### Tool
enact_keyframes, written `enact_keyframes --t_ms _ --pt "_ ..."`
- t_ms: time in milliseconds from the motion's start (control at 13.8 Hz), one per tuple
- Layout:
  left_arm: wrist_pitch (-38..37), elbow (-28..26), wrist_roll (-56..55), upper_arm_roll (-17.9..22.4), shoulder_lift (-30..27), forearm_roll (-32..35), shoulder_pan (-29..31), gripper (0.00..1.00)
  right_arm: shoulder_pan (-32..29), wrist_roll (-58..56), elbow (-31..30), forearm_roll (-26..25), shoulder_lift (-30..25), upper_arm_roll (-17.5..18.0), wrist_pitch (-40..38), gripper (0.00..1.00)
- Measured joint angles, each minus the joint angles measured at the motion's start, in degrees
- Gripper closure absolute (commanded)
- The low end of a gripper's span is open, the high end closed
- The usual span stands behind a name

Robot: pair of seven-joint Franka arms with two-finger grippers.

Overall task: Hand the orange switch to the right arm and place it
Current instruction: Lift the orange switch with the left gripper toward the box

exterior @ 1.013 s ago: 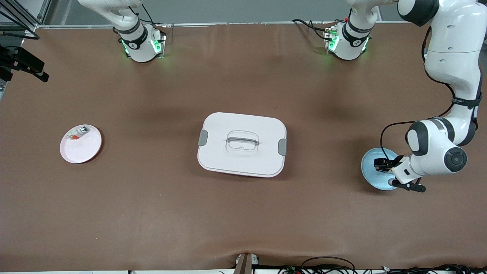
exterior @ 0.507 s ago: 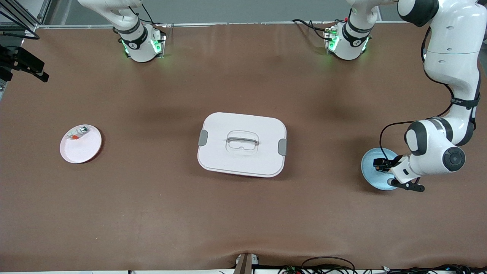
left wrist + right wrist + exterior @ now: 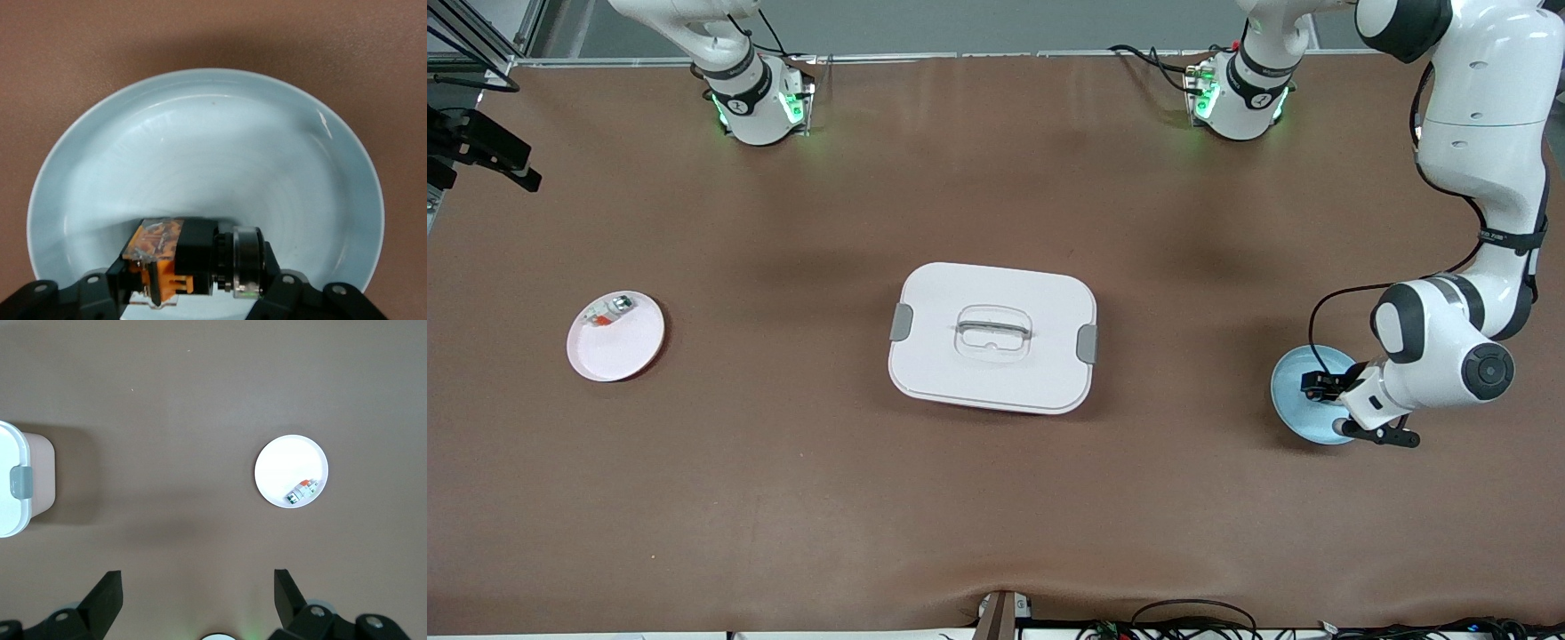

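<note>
Pale blue plate [image 3: 320, 167] under us, our left gripper [image 3: 193, 283] pinches the orange switch [image 3: 190, 257]; we should lift straight, squeeze firm. Right gripper [image 3: 197, 600] waits spread, high over the table.

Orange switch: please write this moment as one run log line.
left gripper: down in blue plate, fingers around orange switch | right gripper: open, waiting high over table | handover: not yet done

a robotics lab bench: two white arm bases with green status lights [image 3: 758, 105] bolted along one edge of a table under a brown cover [image 3: 996, 498], aluminium framing [image 3: 480, 36] at a corner, loose cables [image 3: 1192, 622] trailing off the camera-side edge.
</note>
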Motion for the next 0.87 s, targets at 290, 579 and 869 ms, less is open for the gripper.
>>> enact_keyframes --t_ms 290,579,869 --pt "0.0 0.1 0.0 0.0 -0.1 0.0 0.0 0.62 0.0 0.0 0.0 0.0 0.0 0.0 0.0 0.00" --pt "-3.4 0.7 0.0 0.0 -2.5 0.0 0.0 0.62 0.0 0.0 0.0 0.0 0.0 0.0 0.0 0.00" --pt "-12.3 1.4 0.0 0.1 -9.3 -0.1 0.2 0.61 0.0 0.0 0.0 0.0 0.0 0.0 0.0 0.00"
